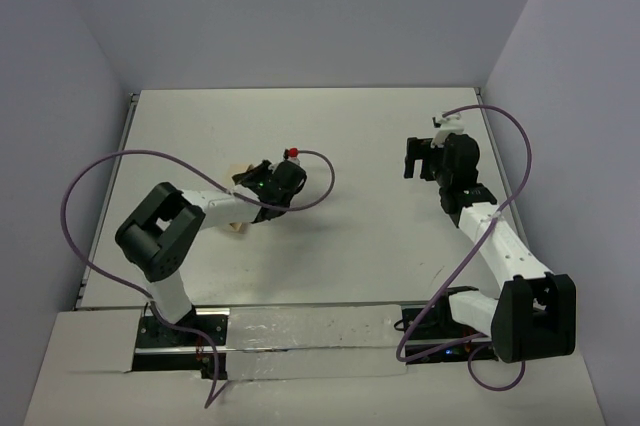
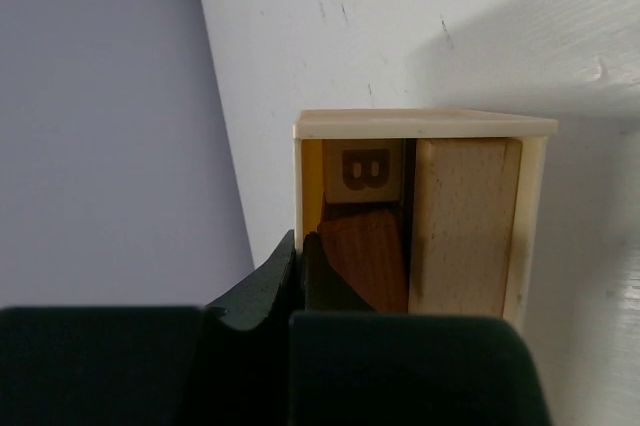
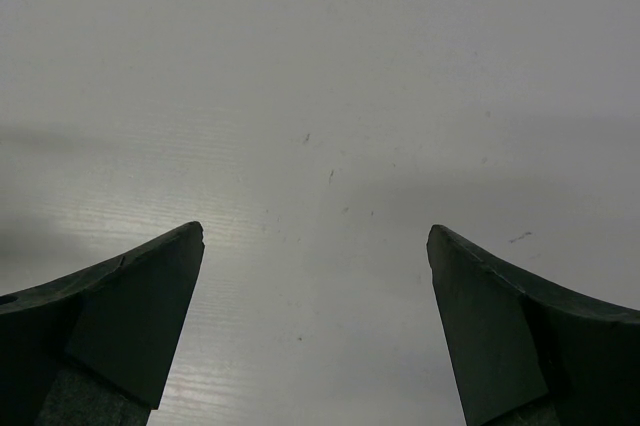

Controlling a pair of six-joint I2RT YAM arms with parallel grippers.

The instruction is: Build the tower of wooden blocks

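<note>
In the left wrist view a pale wooden box (image 2: 425, 124) lies open towards me with wood blocks inside. A light tan block (image 2: 462, 226) fills its right side. A reddish-brown block (image 2: 368, 256) lies beside it, and a block with a dark letter B (image 2: 365, 171) sits behind that one. My left gripper (image 2: 301, 238) is closed on the near end of the box's left wall. No tower shows. From above, the left gripper (image 1: 252, 178) covers most of the box (image 1: 237, 226). My right gripper (image 3: 315, 236) is open over bare table, seen from above as the right gripper (image 1: 412, 161).
The white table (image 1: 350, 246) is walled at the back and both sides. The purple cables (image 1: 75, 196) loop beside each arm. The left wall stands away from the box in the left wrist view.
</note>
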